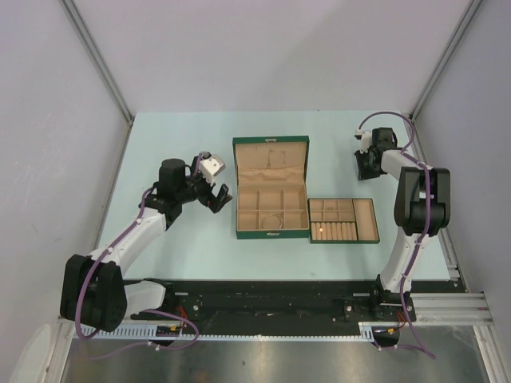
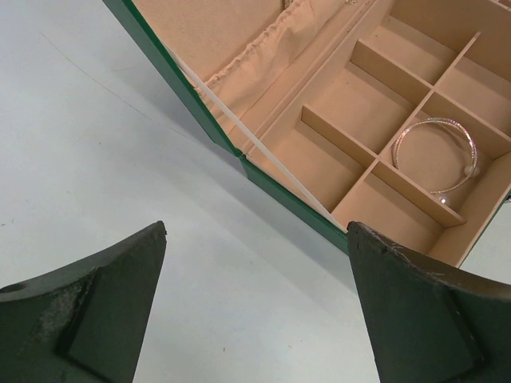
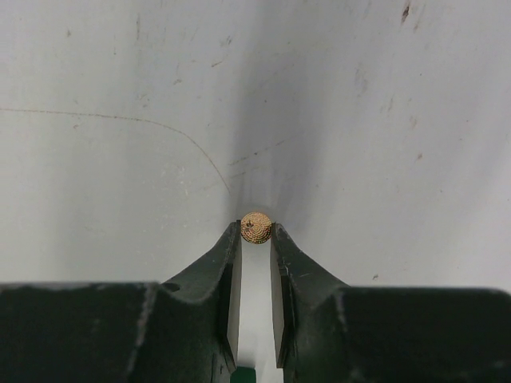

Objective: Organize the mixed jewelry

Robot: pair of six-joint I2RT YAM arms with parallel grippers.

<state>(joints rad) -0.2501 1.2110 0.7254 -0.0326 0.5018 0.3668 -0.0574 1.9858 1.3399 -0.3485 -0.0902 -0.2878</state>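
Top view: an open green box [image 1: 251, 159] sits mid-table, with a ring tray [image 1: 365, 211] just beside its right side. The left claw [image 1: 214, 194] hovers just left of the box. The right claw [image 1: 369, 165] is low over the table [image 1: 184, 239], near the far right edge.

Left wrist view: the left claw's jaws stand wide apart and empty, facing the box's corner. A silvery loop [image 2: 435, 155] lies in one compartment, likely sorted.

Right wrist view: the right claw pinches a small gold bead [image 3: 256, 227] at its very tips, probably to carry it to the box or tray.
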